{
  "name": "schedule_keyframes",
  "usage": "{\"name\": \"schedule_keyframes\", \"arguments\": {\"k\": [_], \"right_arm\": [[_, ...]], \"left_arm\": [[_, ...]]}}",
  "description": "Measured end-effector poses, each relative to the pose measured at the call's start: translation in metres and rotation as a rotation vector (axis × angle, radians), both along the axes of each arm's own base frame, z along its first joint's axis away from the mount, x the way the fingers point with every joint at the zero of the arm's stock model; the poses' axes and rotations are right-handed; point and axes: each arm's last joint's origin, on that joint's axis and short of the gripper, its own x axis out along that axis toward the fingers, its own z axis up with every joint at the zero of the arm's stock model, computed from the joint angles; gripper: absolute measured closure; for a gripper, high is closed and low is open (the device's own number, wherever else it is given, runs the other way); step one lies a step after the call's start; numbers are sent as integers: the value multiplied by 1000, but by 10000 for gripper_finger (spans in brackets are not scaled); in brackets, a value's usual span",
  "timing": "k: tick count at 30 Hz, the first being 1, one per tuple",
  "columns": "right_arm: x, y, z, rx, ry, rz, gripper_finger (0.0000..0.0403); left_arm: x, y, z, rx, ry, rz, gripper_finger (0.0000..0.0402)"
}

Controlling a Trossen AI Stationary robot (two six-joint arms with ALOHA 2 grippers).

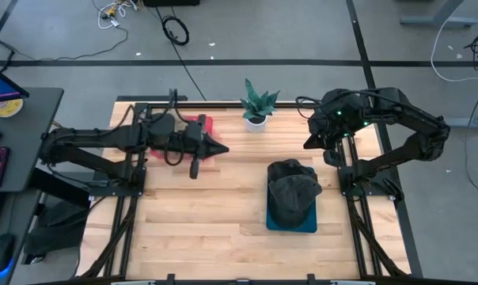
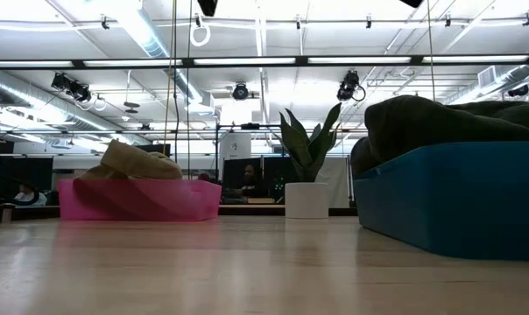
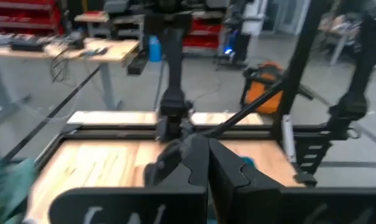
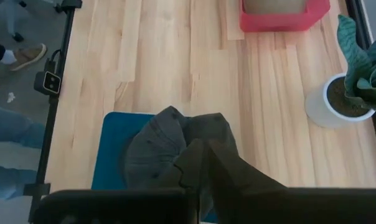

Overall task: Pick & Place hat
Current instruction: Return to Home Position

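Note:
A dark grey cap (image 1: pixel 293 188) lies crumpled on top of a blue bin (image 1: pixel 290 224) on the right of the table; it also shows in the low view (image 2: pixel 448 118) and in the right wrist view (image 4: pixel 157 149). A tan hat (image 2: pixel 137 162) sits in a pink bin (image 2: pixel 137 199) at the far left. My left gripper (image 1: pixel 223 149) is shut and hovers just right of the pink bin (image 1: pixel 206 123), pointing toward the table's right. My right gripper (image 1: pixel 309 145) is shut, raised above the table on the far side of the cap.
A potted plant (image 1: pixel 257 107) in a white pot stands at the far edge between the two bins. Bare wood stretches across the middle and near part of the table (image 1: pixel 207 214). Black frame rails run along both sides.

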Motion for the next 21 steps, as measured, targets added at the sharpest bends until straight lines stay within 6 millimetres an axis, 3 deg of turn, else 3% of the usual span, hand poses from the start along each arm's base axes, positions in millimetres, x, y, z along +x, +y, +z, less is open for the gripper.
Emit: {"name": "schedule_keyframes", "arguments": {"k": [8,14,21], "right_arm": [[3,0,-4,15,20,-18,376],[3,0,-4,27,21,-33,376],[3,0,-4,48,22,-63,376]], "left_arm": [[0,0,-37,-40,-11,-43,400],[-20,-2,-31,-56,-72,-63,401],[-62,-5,-24,0,-163,-12,401]]}}
